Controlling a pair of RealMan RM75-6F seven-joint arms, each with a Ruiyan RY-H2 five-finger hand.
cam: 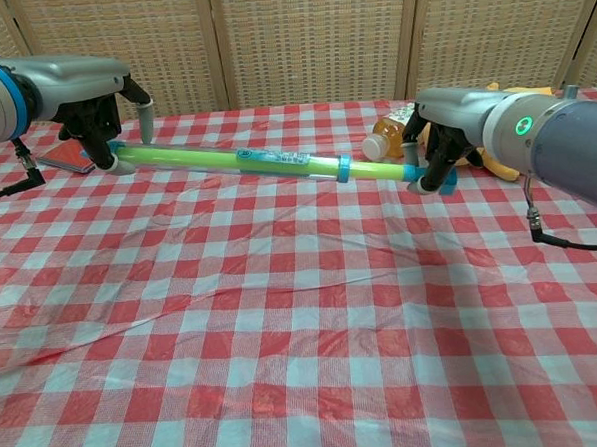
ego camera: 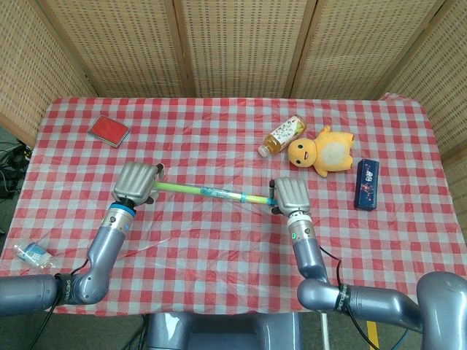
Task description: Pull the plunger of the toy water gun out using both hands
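Observation:
A long green toy water gun [cam: 245, 161] with blue rings is held level above the checkered cloth, running left to right; the head view shows its tube [ego camera: 208, 192] too. My left hand [cam: 97, 109] is at its left end, fingers not yet closed round the tube. My right hand [cam: 436, 136] holds the blue handle of the plunger [cam: 376, 172] at the right end, where a short green rod shows past the blue collar [cam: 344, 167]. From above, the left hand [ego camera: 136, 183] and the right hand [ego camera: 290, 194] cover both ends.
A drink bottle [ego camera: 283, 135] and a yellow plush toy [ego camera: 323, 152] lie just behind my right hand. A dark blue box [ego camera: 367, 183] sits at the right, a red wallet [ego camera: 109, 130] at the back left, and a small clear bottle [ego camera: 33, 255] near the left edge.

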